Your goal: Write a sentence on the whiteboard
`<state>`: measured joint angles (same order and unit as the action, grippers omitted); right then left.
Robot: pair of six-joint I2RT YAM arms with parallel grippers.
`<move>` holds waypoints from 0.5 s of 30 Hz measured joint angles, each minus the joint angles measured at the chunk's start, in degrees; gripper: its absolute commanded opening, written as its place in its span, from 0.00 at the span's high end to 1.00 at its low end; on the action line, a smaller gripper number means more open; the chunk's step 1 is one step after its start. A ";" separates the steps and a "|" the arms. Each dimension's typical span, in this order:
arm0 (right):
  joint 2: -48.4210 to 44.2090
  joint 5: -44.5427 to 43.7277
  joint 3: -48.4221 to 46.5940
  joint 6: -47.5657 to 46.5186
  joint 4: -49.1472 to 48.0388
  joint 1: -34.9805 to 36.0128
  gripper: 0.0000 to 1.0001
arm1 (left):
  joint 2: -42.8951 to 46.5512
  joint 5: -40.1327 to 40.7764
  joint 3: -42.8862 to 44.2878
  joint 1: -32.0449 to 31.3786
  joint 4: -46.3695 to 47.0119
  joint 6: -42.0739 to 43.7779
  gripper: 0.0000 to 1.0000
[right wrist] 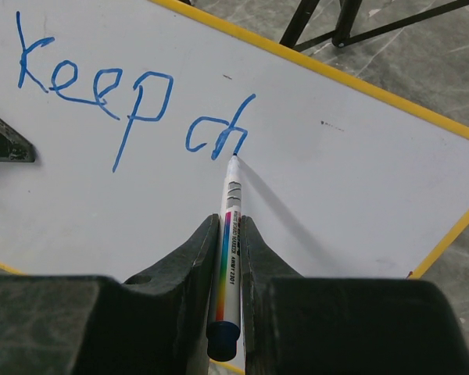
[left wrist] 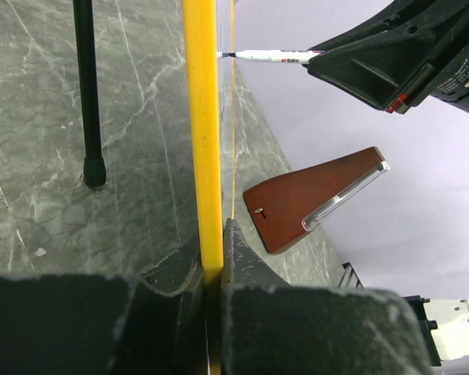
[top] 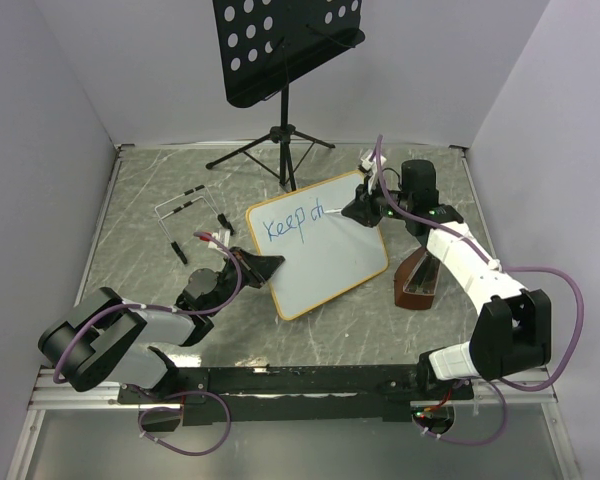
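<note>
Your right gripper point(right wrist: 227, 228) is clamped on the marker point(right wrist: 231, 191), whose tip touches the whiteboard point(right wrist: 336, 180) just after the sentence point(top: 283, 228), which reads "Keep ch". Your left gripper point(left wrist: 215, 254) pinches the whiteboard's near-left edge, around the tabletop's middle.

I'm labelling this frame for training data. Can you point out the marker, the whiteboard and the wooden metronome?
marker point(right wrist: 227, 250), right wrist view, on its rainbow-striped barrel.
whiteboard point(top: 325, 265), top external view, on the bare white surface.
wooden metronome point(left wrist: 313, 199), left wrist view, on its brown side face.
</note>
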<state>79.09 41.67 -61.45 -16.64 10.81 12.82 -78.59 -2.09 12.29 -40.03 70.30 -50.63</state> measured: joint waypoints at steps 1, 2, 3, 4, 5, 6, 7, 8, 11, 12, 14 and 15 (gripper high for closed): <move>-0.09 0.00 0.02 -0.13 0.15 0.00 1.00 | 0.00 0.00 -0.09 0.00 0.02 -0.02 0.99; -0.17 -0.02 0.04 -0.26 0.44 0.00 1.00 | 0.00 0.00 -0.13 0.00 0.09 -0.02 0.99; -0.22 -0.02 0.09 -0.35 0.55 0.00 1.00 | 0.00 0.00 -0.13 0.00 0.09 0.00 0.99; -0.28 -0.02 0.09 -0.39 0.74 0.00 1.00 | 0.00 0.00 -0.13 0.00 0.11 0.00 0.99; -0.31 -0.04 0.09 -0.42 0.90 0.00 1.00 | 0.00 0.00 -0.13 0.00 0.11 0.00 0.99; -0.33 -0.07 0.09 -0.48 1.01 0.00 1.00 | 0.00 0.00 -0.13 0.00 0.11 0.00 0.99; -0.35 -0.07 0.09 -0.57 1.05 0.00 1.00 | 0.00 0.00 -0.13 0.00 0.11 0.02 0.99; -0.42 -0.11 0.09 -0.59 1.25 0.00 1.00 | 0.00 -0.02 -0.13 0.00 0.11 0.02 0.99; -0.61 -0.22 0.09 -0.61 1.62 -0.02 1.00 | -0.02 -0.07 -0.13 0.00 0.17 0.13 0.99; -0.66 -0.28 0.09 -0.63 1.77 -0.02 1.00 | -0.02 -0.07 -0.15 0.00 0.17 0.13 0.99; -0.74 -0.35 0.09 -0.76 2.21 -0.02 1.00 | -0.02 -0.07 -0.17 0.00 0.22 0.13 0.99; -0.76 -0.39 0.09 -0.79 2.34 0.00 1.00 | -0.07 -0.07 -0.17 0.00 0.24 0.15 0.99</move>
<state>78.32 41.28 -61.36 -17.43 13.15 12.82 -78.65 -2.15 12.12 -40.03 70.54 -50.48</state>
